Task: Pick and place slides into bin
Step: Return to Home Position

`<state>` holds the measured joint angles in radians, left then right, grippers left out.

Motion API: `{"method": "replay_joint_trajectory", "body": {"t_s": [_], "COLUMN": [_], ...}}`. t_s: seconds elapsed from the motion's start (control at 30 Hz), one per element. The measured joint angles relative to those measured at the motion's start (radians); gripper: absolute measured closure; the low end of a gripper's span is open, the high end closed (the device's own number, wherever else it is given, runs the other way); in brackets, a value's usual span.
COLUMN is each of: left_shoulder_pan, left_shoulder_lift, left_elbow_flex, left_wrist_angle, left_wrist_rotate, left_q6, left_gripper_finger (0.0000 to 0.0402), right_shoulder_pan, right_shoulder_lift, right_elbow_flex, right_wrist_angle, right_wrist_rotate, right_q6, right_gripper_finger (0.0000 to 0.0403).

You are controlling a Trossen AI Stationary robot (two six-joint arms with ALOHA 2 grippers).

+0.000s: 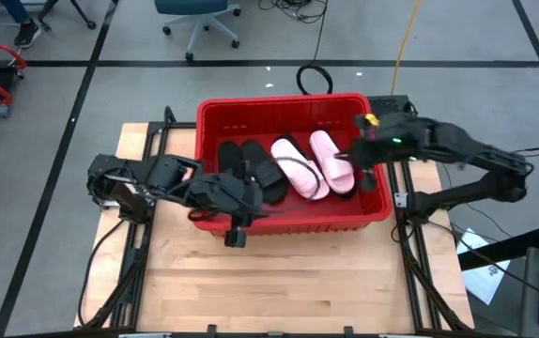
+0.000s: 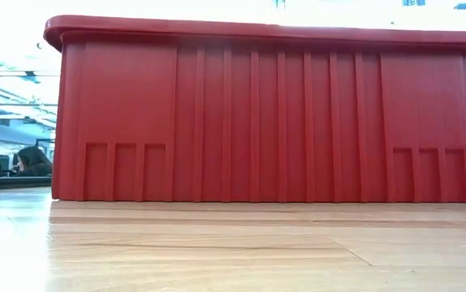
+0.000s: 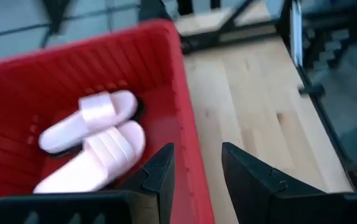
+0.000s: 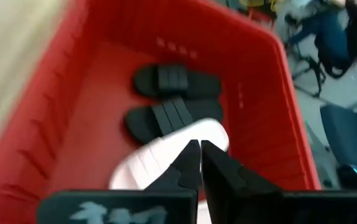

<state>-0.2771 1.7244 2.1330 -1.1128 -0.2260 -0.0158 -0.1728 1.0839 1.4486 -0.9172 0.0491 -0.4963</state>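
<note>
The red bin [image 1: 288,105] stands on the table's far half and fills the low view [image 2: 265,113]. Inside it lie two black slides [image 1: 251,164] at the left and two pale pink slides [image 1: 321,164] at the right, with black flip-flop parts showing under the pink ones [image 1: 293,165]. My left gripper [image 3: 197,174] is open and empty above the bin's near wall [image 3: 188,143], one finger on each side of its rim. My right gripper [image 4: 200,163] is shut over the bin's right part, above a pink slide [image 4: 147,165]. My right gripper's shut fingertips [image 4: 191,158] point down at the pink slide's end [image 4: 213,134]; I cannot tell whether they touch it. Nothing shows between the fingers.
Bare wooden table [image 1: 279,282] lies on the near side of the bin. Metal frame rails [image 1: 133,272] run along the table's left and right sides. Office chairs and cables stand on the floor beyond the far edge.
</note>
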Motion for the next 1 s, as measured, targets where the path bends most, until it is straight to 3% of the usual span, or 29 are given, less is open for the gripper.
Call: {"method": "replay_joint_trajectory", "body": {"t_s": [0.2,0.43,0.67,1.0], "left_shoulder_pan": [0.002,0.0,-0.001,-0.007], "left_shoulder_lift": [-0.056,-0.159,-0.227,-0.242], "left_elbow_flex": [0.0,0.0,0.0,-0.015], "left_wrist_angle": [0.013,-0.024,-0.108,-0.135], "left_wrist_rotate": [-0.051,-0.069,-0.073,-0.04], "left_q6": [-0.001,0.088,0.092,0.096], "left_gripper_finger": [0.0289,0.0385,0.0399,0.0398], "right_shoulder_pan": [0.105,0.209,0.269,0.274], "right_shoulder_lift": [-0.119,-0.201,-0.272,-0.501], "right_elbow_flex": [0.0,0.0,-0.008,-0.33], "right_wrist_angle": [-0.014,-0.023,-0.027,0.22], "right_wrist_rotate": [-0.001,-0.004,-0.169,-0.192], "right_q6": [0.109,0.185,0.189,0.307], "right_gripper_finger": [0.0398,0.0402,0.0402,0.0403]}}
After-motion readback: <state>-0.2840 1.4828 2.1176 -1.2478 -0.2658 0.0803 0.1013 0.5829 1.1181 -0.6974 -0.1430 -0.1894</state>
